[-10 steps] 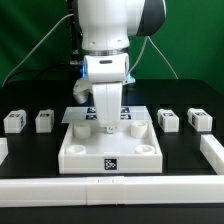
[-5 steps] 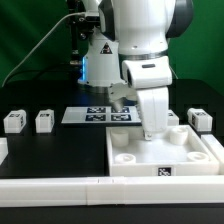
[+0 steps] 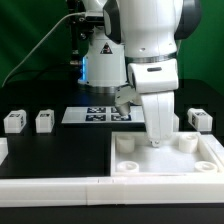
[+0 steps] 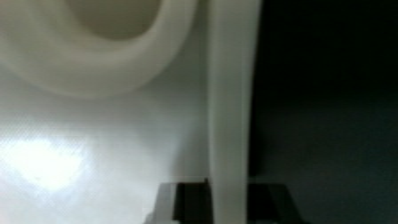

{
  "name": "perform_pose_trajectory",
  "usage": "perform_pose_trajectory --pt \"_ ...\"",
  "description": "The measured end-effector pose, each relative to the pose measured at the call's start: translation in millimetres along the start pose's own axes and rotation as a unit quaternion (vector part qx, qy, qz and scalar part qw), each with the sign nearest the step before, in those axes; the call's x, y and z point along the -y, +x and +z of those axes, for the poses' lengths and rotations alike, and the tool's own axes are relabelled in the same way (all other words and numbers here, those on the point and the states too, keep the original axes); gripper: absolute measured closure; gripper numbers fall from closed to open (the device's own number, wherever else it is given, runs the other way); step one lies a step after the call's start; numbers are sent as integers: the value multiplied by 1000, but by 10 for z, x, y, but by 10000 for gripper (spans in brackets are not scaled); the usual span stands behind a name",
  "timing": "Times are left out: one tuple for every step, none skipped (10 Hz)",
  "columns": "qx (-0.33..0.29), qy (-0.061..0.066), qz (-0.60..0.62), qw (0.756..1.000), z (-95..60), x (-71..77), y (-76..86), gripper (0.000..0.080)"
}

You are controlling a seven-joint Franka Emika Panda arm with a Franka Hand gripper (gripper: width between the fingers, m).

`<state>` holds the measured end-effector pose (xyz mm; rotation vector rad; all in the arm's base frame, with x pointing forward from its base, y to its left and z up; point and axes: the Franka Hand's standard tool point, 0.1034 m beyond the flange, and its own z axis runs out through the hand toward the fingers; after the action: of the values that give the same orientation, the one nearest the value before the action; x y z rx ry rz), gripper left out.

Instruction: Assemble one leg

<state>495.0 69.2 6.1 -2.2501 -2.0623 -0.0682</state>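
Note:
My gripper [image 3: 157, 141] is shut on the far edge of the large white square panel [image 3: 185, 162], which lies flat at the front of the exterior view's right. In the wrist view the panel's edge wall [image 4: 222, 110] runs between my two dark fingers [image 4: 183, 206], with a round corner socket [image 4: 111, 22] beside it. Two small white legs [image 3: 12, 121] [image 3: 44, 121] with marker tags stand on the black table at the exterior view's left. A third leg [image 3: 201, 118] stands at the right, behind the panel. My arm hides the table just left of that leg.
The marker board [image 3: 98, 114] lies flat behind the panel at the middle. A low white rail [image 3: 70, 186] runs along the table's front edge, and a short white block [image 3: 3, 149] sits at the left edge. A green backdrop closes the back.
My arm has swung to the exterior view's right, dragging the panel with it from the middle to the front right corner. The legs at the left have not moved.

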Motion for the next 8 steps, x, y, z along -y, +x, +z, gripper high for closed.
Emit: perform_pose_trajectory --pt "7 6 2 1000 0 -1 0 742" --pt "11 8 2 1000 0 0 1 742" --pt "13 7 -4 1000 -1 4 2 741" --pt "12 1 -7 1000 -1 7 1 741" --pt "10 -4 -7 1000 1 11 0 741" --pt "10 -5 -6 1000 0 11 -2 741" --pt "10 -4 -6 1000 4 13 -3 741" --pt "10 -4 -6 1000 6 15 -4 533"
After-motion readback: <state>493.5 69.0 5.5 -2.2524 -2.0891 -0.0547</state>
